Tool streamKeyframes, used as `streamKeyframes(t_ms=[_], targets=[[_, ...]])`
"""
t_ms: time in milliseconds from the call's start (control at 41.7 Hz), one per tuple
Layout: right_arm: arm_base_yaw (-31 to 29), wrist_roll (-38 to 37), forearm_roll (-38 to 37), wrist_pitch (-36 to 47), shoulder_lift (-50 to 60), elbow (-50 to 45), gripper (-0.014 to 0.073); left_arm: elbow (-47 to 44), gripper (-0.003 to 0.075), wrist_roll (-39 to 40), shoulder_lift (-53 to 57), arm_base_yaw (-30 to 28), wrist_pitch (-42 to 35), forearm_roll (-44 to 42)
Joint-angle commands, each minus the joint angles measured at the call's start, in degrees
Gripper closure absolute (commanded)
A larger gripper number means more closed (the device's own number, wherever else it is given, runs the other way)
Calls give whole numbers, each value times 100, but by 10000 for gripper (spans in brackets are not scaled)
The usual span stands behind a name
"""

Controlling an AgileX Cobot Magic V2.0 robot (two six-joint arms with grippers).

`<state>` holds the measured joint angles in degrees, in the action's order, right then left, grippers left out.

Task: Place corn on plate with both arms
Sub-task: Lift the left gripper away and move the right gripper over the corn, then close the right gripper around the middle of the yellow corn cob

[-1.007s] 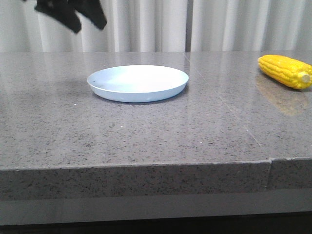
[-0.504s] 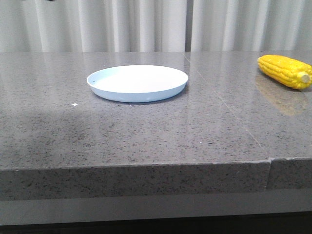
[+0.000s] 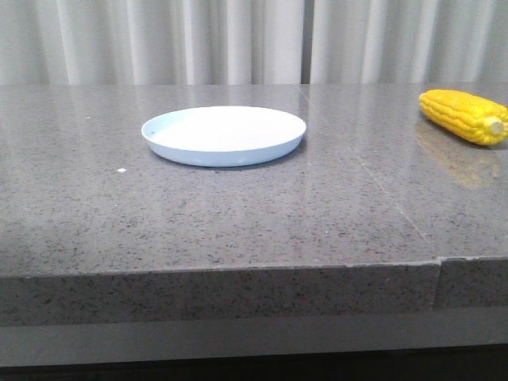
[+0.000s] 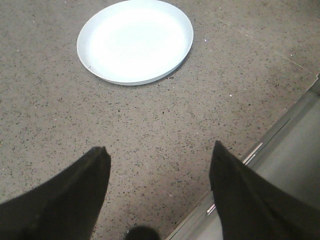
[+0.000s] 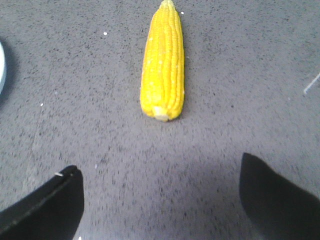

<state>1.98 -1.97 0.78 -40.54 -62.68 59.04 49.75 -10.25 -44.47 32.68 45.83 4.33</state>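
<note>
1. Black fingers of the right gripper (image 5: 160, 192) stand spread wide with nothing between them; the corn (image 5: 163, 62) lies on the table ahead of the gap, lengthwise to it, pale stub end toward the fingers and apart from them.
2. Only partly open and holding nothing, the left gripper (image 4: 157, 165) hangs over the grey speckled stone table (image 4: 150, 130) near its edge, with the plate (image 4: 135, 40) well ahead of the fingertips.
3. Count: one corn (image 3: 466, 116), one plate (image 3: 225, 135), two grippers.
4. In the front view the corn lies at the far right of the table (image 3: 238, 214), well apart from the plate left of centre.
5. A second ago a dark arm hung at the front view's upper left; it is gone from that view now, while plate and corn have kept their places.
</note>
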Motion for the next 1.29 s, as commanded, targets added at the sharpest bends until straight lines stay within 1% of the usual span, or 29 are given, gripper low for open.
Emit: streamKeyframes(t_ms=[0, 240, 384, 647, 935, 983, 1031, 1055, 1079, 1103, 1127, 1175, 1223, 1271], targets=[[-33, 61, 4, 221, -513, 605, -59, 150, 291, 54, 38, 45, -385, 27], [-295, -7, 29, -372, -1999, 1958, -59, 150, 292, 54, 38, 45, -385, 27], [-302, -1, 61, -555, -2789, 2610, -59, 150, 292, 54, 38, 45, -395, 27], [-302, 21, 387, -568, -3856, 3348, -59, 150, 292, 54, 38, 45, -395, 27], [-302, 21, 386, -581, -4534, 3674, -55, 150, 292, 54, 38, 45, -395, 27], [-302, 27, 386, -636, -4571, 3693, -27, 150, 292, 54, 38, 45, -395, 27], [-302, 64, 386, -705, -4593, 3712, 28, 150, 292, 54, 38, 45, -395, 27], [-302, 73, 386, -751, -4600, 3728, 66, 150, 292, 54, 38, 45, -395, 27], [-302, 91, 386, -788, -4609, 3733, 123, 150, 292, 54, 38, 45, -395, 27], [-302, 100, 386, -802, -4609, 3733, 152, 150, 292, 54, 38, 45, -395, 27], [-302, 100, 392, -820, -4609, 3733, 206, 150, 292, 54, 38, 45, -395, 27], [-297, 100, 397, -825, -4590, 3733, 267, 150, 292, 54, 38, 45, -395, 27], [-291, 104, 397, -848, -4549, 3733, 303, 150, 292, 54, 38, 45, -395, 27], [-259, 104, 404, -853, -4474, 3733, 305, 150, 292, 54, 38, 45, -395, 27]])
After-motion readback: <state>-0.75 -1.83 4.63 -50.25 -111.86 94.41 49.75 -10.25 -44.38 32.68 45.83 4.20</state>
